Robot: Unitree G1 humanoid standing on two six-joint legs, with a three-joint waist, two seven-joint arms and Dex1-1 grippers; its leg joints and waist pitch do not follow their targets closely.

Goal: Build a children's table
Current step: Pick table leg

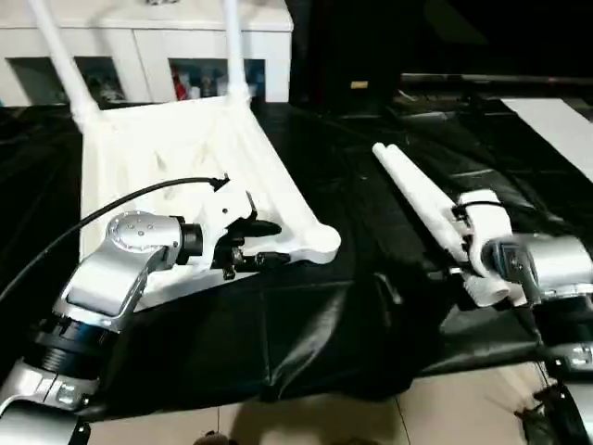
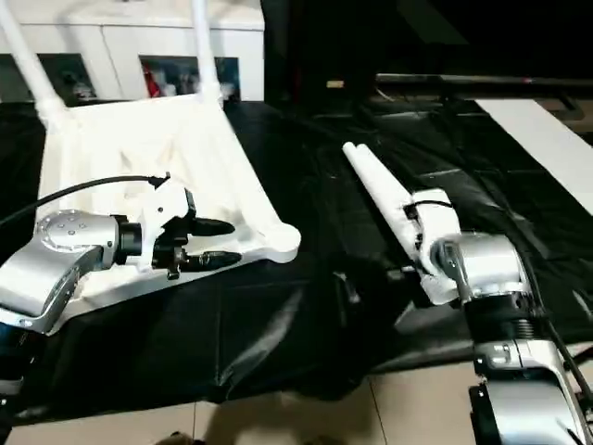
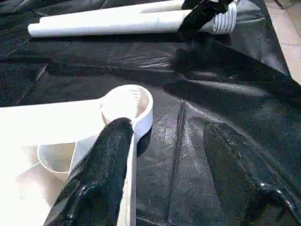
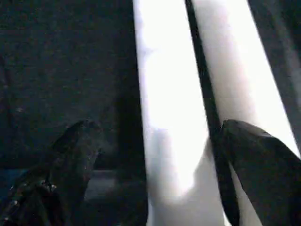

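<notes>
Table top (image 1: 176, 158) lay upside down on the black sheet (image 1: 306, 324), ribbed underside up, lying flat. Two legs already stood in the far corner sockets: one at far left (image 1: 57, 56), one at far right (image 1: 233, 46). Near-right corner socket (image 3: 127, 104) was empty, open end visible in the left wrist view. Left gripper (image 1: 262, 244) sat at the near edge of the top, just beside that socket, fingers partly spread; one black finger (image 3: 101, 174) lay across the top's edge rib touching the socket rim, the other finger (image 3: 244, 179) was over the black sheet, apart from the plastic. Whether it actually gripped the edge, couldn't tell. The two loose legs (image 1: 417, 190) lay side by side, touching, on the sheet to the right of the top, well apart from it, narrow ends pointing away from the robot. Right gripper (image 4: 155, 155) was down over the near ends of those legs, fingers spread wide; one finger (image 4: 70, 160) on the outer side of one leg, the other finger (image 4: 263, 165) over the second leg. Not closed on either. A flat white board (image 1: 556, 130) lay at far right on the sheet.
</notes>
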